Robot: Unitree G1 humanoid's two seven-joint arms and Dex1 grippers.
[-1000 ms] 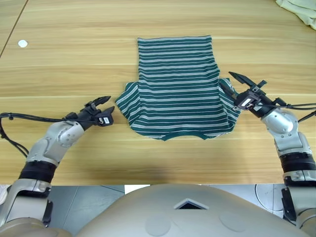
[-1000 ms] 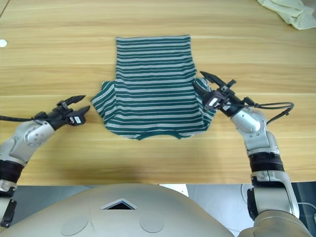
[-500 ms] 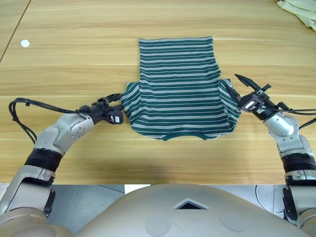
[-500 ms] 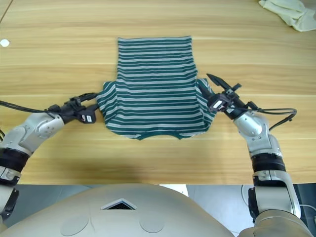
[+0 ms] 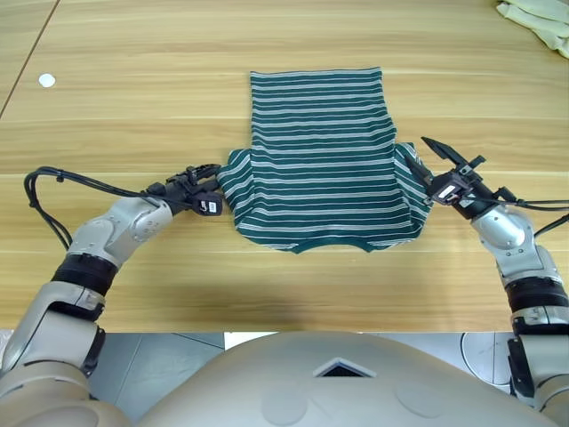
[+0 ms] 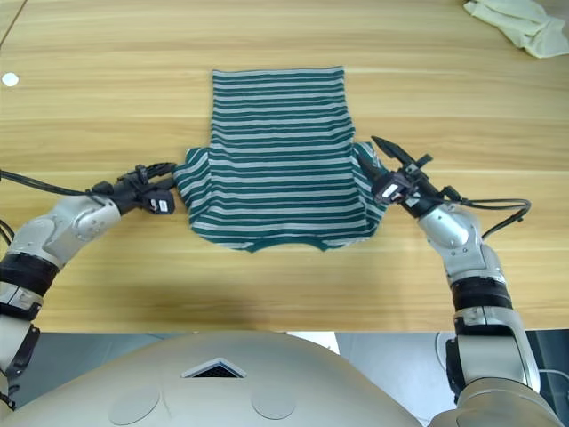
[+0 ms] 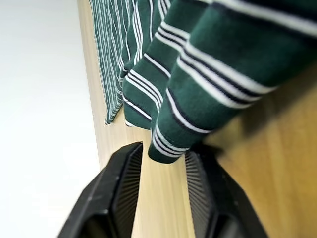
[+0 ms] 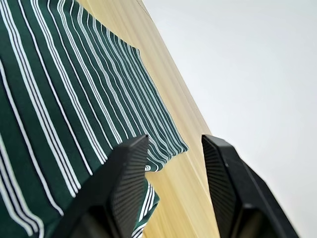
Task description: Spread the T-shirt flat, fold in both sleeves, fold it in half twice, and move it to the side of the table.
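Nearest on the left, at the left hand point(image 5: 212, 178): low on the worktop point(image 5: 124, 267), open, fingers either side of the left sleeve point(image 5: 229, 169) hem, nothing clamped. Probably set there to pinch the cuff and carry it inward over the chest.

Opposite, at the right hand point(image 5: 418, 153): likewise open, tilted up over the edge of the right sleeve point(image 5: 420, 191), poised for the mirrored grab.

Between them, the T-shirt point(image 5: 316, 151): mid-worktop, what looks like the collar end toward the robot, hem away, body fairly flat, both sleeves bunched out at the sides. Reads as spreading done, sleeve folds not begun.

Farther off, a small white dot point(image 5: 47, 80) at far left and a crumpled pale cloth point(image 5: 538, 16) in the far right corner, well apart from the shirt.
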